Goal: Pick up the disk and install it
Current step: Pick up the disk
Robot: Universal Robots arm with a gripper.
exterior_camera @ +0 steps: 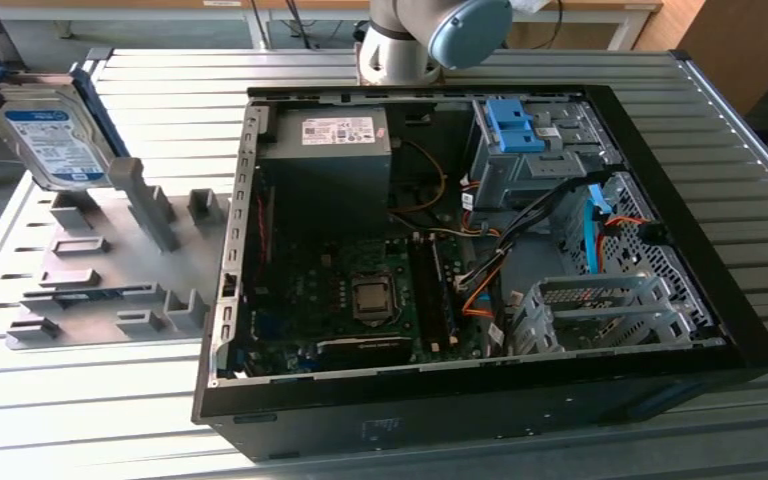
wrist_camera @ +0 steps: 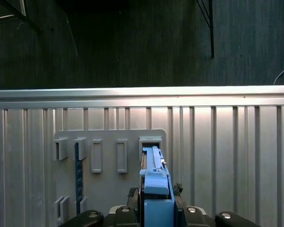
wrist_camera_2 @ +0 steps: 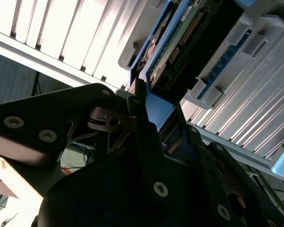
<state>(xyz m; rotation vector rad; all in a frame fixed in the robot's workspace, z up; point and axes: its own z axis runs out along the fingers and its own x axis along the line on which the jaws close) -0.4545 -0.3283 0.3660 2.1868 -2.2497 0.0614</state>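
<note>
Gripping the disk (exterior_camera: 51,140) by its blue rail, my gripper (wrist_camera: 155,198) sits narrow around it, upright at the grey fixture (exterior_camera: 104,270), exterior view's left. Pick-up stage, I judge; next needs a straight lift clear of its posts.

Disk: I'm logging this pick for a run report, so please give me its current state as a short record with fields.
disk: upright, slightly tilted, label toward the exterior camera, at the grey slotted fixture
gripper: closed on the disk's blue-railed edge in the first wrist view
computer case: open, lying on the slatted table, to the exterior view's right of the fixture
installed: no, the disk is outside the case
</note>
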